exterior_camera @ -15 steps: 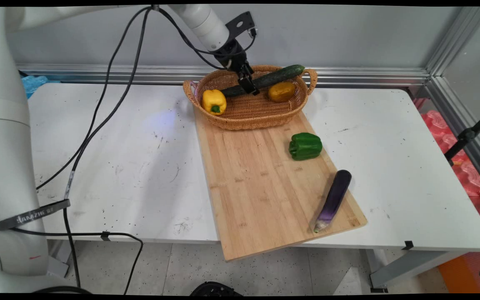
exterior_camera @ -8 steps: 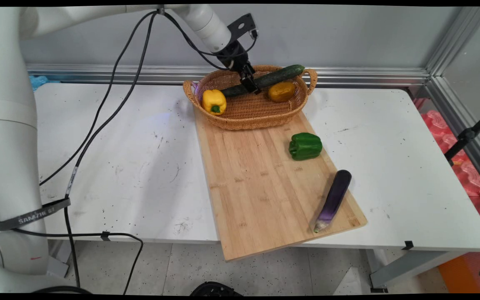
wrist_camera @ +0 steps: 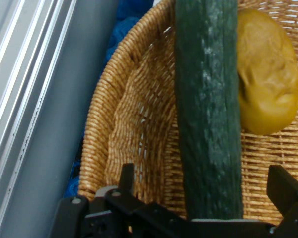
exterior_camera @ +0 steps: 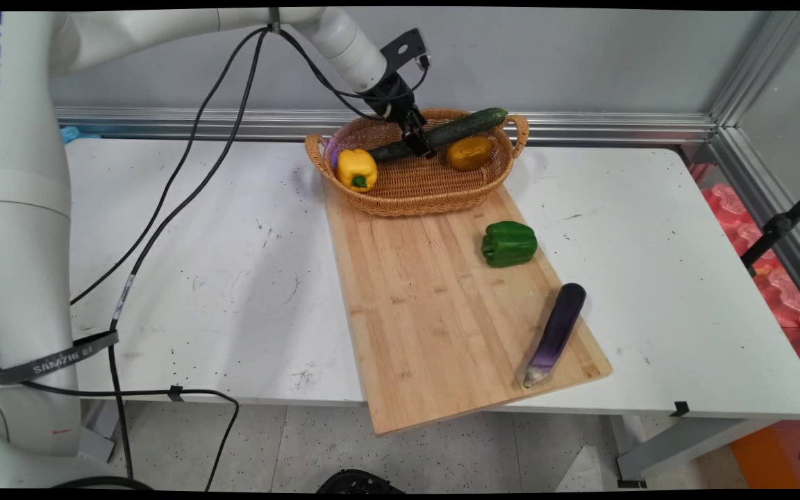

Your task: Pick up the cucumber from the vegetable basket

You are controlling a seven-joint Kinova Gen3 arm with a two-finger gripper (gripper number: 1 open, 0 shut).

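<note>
Hand (wrist_camera: 203,198) lowered slightly; basket (exterior_camera: 414,191) holds cucumber (exterior_camera: 442,132), yellow pepper (exterior_camera: 356,169).

We see the table (exterior_camera: 233,264) evenly and brightly lit in the main view, shadows soft and faint under the basket (exterior_camera: 417,187) (nothing glares). In the hand view the cucumber (wrist_camera: 208,109) looks slightly soft, and the lower frame is dark.
</note>
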